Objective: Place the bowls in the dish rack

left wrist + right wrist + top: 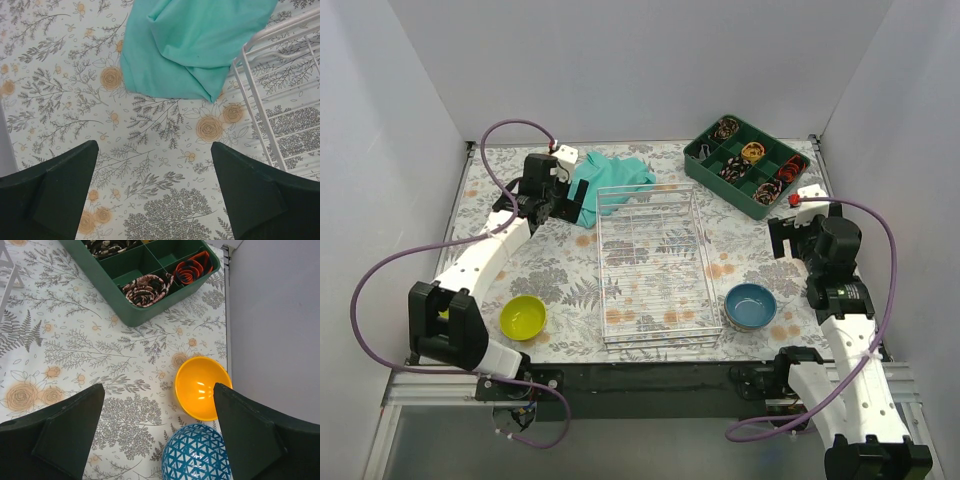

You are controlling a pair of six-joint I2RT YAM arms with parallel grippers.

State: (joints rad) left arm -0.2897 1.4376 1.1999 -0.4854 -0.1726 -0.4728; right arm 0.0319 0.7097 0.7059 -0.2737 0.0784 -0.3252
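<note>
Tabletop (560, 285) | bowls 4: lime (523, 317), blue (751, 306), orange (200, 387), blue-and-white | dish rack (601, 240) 1 | left end effector (154, 145), right end effector (159, 386) spread

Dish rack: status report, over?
Left gripper, right gripper open, empty. Silver wire dish rack empty; yellow-green bowl, blue bowl, orange bowl, blue-and-white bowl all on table. Teal cloth at rack's far-left corner, opening clear.

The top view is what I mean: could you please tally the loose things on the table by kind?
Bowls: 2 (yellow bowl, blue bowl)
Rack: 1
Tray: 1
Cloth: 1
Total: 5
</note>
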